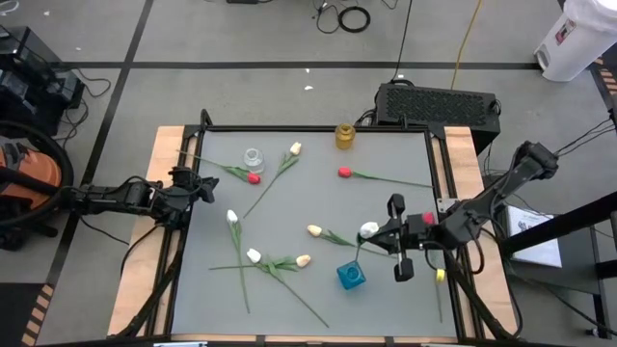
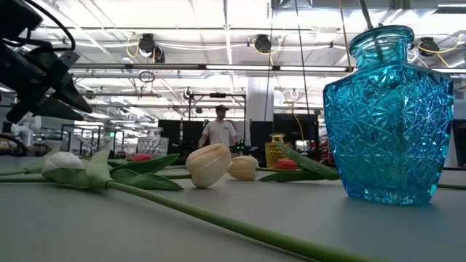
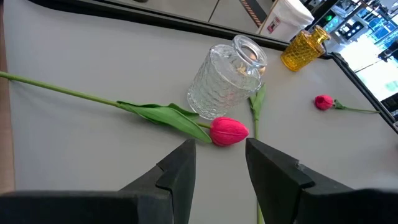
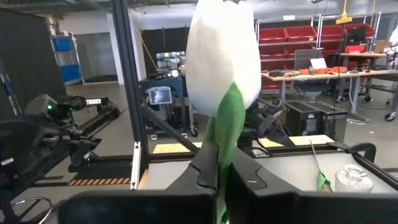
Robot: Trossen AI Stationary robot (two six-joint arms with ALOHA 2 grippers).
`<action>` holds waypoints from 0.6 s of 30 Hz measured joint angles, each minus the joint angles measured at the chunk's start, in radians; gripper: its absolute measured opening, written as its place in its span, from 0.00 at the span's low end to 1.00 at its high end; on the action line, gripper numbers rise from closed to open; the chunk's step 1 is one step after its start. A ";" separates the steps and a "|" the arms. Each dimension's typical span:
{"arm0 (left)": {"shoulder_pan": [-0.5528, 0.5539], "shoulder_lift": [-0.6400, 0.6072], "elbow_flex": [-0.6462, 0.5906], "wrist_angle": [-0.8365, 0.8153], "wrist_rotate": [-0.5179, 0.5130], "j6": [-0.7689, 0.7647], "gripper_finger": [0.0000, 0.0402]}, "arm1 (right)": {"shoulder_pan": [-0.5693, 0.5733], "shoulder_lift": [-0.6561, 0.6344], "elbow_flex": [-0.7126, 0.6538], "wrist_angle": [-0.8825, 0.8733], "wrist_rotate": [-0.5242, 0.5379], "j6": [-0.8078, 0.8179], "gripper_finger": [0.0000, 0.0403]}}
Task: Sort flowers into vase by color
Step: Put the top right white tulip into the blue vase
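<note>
Right pincer (image 4: 222, 171) pinching white tulip (image 4: 224, 56) by stem, head upright, apparently above blue vase (image 1: 351, 276). Left pincer (image 3: 219, 165) spread, low over surface (image 1: 289, 212), just short of red tulip (image 3: 229, 131) lying against clear vase (image 3: 229, 78). Yellow vase (image 1: 344, 135) at far edge.

2 dark jointed arms — each tool (image 1: 384, 229) with 2 black fingers.

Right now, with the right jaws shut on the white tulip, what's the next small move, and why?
Probably settle the white tulip in the blue vase and let go. The right gripper holds it upright, its stem already in the vase's neck; check that the colour matches.
</note>
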 joint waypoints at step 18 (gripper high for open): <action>0.000 0.000 0.000 0.000 0.000 0.000 0.37 | 0.000 0.077 0.000 0.002 -0.004 0.068 0.00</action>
